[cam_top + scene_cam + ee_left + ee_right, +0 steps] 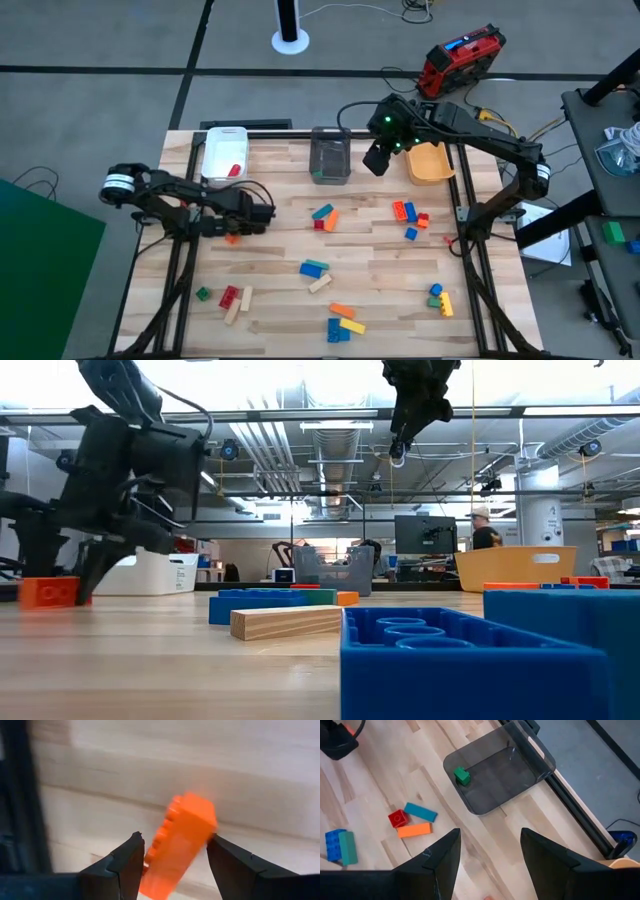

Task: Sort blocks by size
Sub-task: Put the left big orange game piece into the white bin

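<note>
Left claw (172,852) apart around orange block (180,840) near table's left edge (160,230); right claw (490,850) apart, raised.

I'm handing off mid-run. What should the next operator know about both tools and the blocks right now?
Left tool: low at the table's left side, open around an orange block, not yet gripped.
Right tool: open, empty, raised between the grey bin and orange bin.
Done: a red block in the white bin, a green block in the grey bin.
Left: most blocks are loose on the table, including the red, teal and orange cluster mid-table.
</note>
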You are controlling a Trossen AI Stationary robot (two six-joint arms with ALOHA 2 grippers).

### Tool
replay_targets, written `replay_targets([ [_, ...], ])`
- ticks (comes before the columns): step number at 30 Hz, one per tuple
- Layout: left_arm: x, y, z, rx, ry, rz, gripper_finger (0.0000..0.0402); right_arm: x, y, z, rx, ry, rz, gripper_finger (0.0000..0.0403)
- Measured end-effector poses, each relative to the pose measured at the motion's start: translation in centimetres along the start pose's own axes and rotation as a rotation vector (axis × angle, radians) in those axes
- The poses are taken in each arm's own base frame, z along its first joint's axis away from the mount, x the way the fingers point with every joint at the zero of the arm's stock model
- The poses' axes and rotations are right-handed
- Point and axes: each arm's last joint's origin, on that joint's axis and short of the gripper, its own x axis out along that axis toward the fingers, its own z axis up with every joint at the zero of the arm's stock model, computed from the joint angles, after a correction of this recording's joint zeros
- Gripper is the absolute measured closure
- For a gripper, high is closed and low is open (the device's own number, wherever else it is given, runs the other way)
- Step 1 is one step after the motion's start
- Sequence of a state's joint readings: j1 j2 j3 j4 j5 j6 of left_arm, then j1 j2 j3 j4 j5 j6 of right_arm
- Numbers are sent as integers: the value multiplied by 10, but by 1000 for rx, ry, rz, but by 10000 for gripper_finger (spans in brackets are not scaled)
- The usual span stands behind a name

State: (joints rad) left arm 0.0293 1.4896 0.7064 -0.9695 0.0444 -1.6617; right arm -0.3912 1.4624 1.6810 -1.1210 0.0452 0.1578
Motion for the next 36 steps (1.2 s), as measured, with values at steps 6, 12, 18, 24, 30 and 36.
replay_targets([
  [6,-3,-10,-2,60,1,-53,212,0,0,0,-4,0,0,204],
  [12,6,-15,-3,106,20,-41,246,0,0,0,-15,0,0,204],
  [18,0,-21,-4,147,24,-79,340,0,0,0,-45,0,-1,204],
  [24,-52,-37,-4,231,19,-254,342,0,-9,2,-60,-12,-23,204],
  [30,-141,-43,22,296,-175,-407,341,2,-40,17,25,-128,-73,204],
  [36,-199,-19,90,289,-368,-370,342,8,-73,29,140,-213,-56,204],
])
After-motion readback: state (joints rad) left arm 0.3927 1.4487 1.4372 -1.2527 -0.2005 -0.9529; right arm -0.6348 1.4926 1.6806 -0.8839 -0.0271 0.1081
